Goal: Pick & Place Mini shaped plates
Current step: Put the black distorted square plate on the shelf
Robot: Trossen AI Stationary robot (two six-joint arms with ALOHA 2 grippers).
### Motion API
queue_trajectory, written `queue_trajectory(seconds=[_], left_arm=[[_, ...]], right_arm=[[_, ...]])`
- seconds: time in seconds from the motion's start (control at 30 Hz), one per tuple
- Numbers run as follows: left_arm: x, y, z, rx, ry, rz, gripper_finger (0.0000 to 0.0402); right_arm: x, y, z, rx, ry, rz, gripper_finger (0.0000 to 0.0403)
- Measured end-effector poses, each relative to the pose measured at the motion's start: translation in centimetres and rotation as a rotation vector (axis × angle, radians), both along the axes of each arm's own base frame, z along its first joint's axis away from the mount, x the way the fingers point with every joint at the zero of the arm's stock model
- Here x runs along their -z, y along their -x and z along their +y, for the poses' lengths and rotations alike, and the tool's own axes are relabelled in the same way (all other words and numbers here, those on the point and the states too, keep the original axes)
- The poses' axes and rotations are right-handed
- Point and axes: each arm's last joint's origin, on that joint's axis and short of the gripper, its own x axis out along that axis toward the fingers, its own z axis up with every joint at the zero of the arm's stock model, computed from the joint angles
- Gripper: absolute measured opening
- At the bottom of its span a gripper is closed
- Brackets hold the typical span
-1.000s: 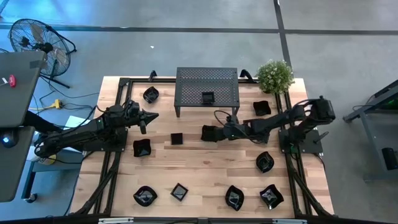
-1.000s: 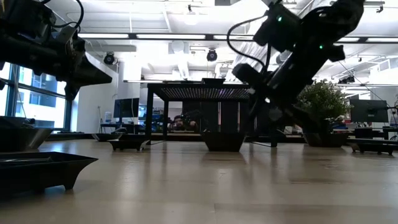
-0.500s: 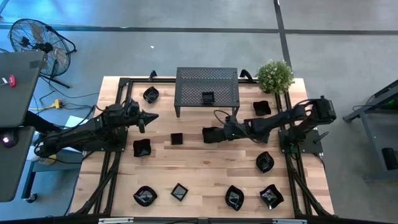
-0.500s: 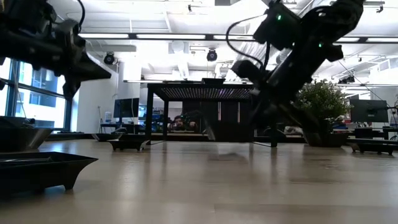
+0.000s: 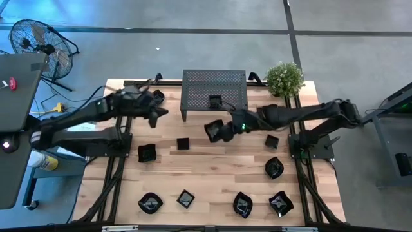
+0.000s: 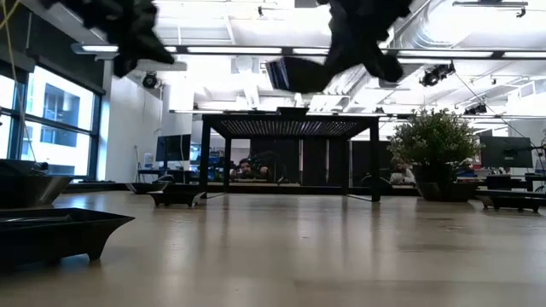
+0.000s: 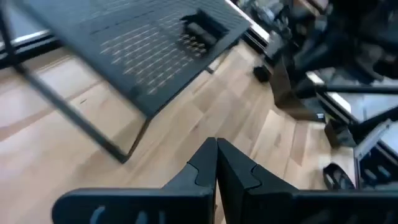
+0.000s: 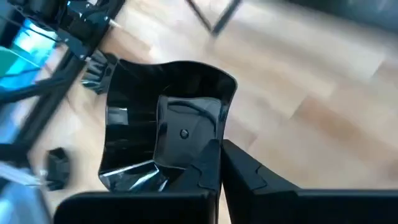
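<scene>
Mini shaped plates lie scattered over the wooden table, and one of them, a glossy black dish with a wavy rim, hangs tilted in the air, its rim pinched between the closed jaws of the right gripper in front of the black perforated rack. Taking the high view from its left side, the left gripper hovers empty with its jaws pressed together, beside the rack's left end, a round plate just behind it. Right of the held dish, a small square plate sits beneath the right arm, and another plate rests on the rack.
</scene>
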Motion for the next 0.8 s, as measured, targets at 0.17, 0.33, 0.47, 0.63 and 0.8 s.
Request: queue_trajectory(seconds=[0.17,0.33,0.47,0.63,0.8], left_arm=[[-2.8,-3.9,1.2,0.111,0.001,-0.021,0.0001],[-4.4,-6.6,2.2,0.141,0.017,0.004,0.0002],[-5.6,-7.9,2.4,0.161,-0.027,0.023,0.0027],[-6.3,-9.0,1.3,0.176,-0.114,0.061,0.0091],[-6.0,-9.6,0.1,0.153,-0.175,0.099,0.0126]], right_arm=[[-4.1,-1.8,-1.2,-0.063,0.223,0.034,0.0002],[-6.0,-4.0,-1.9,-0.167,0.415,0.099,0.0002],[-6.2,-5.6,-2.3,-0.214,0.505,0.150,0.0002],[-5.9,-6.6,-2.8,-0.214,0.515,0.158,0.0002],[-6.1,-6.8,-3.0,-0.203,0.520,0.132,0.0002]])
